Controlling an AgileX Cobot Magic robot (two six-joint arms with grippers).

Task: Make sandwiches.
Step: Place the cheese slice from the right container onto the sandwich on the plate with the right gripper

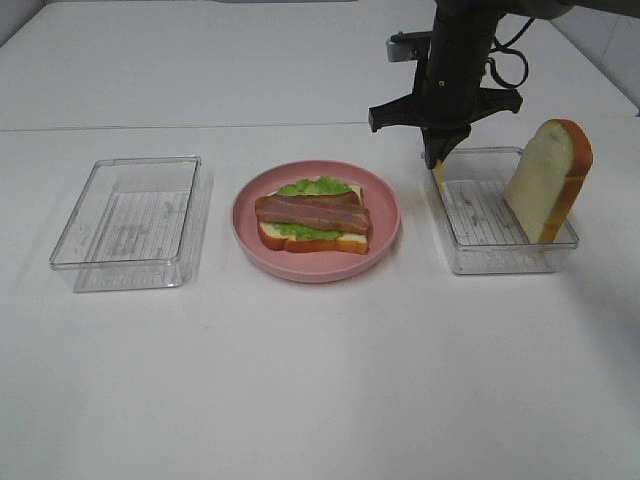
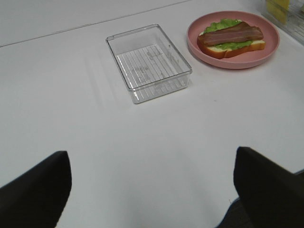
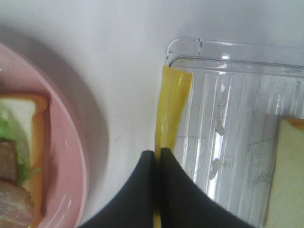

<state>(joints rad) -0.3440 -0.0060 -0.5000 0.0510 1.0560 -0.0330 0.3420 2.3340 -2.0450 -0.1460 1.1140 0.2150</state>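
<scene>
We see the right gripper with its jaws pressed together on a yellow cheese slice. It holds the slice on edge at the wall of the right tray nearest the pink plate (inside or outside that wall, we cannot quite tell). On the plate lies the half-built sandwich: bread, lettuce, meat strips. A second bread slice leans upright in the right tray. The left gripper hovers over the table with jaws wide apart, well away from the left tray.

Clear ribbed plastic tray, smooth yellow cheese
</scene>
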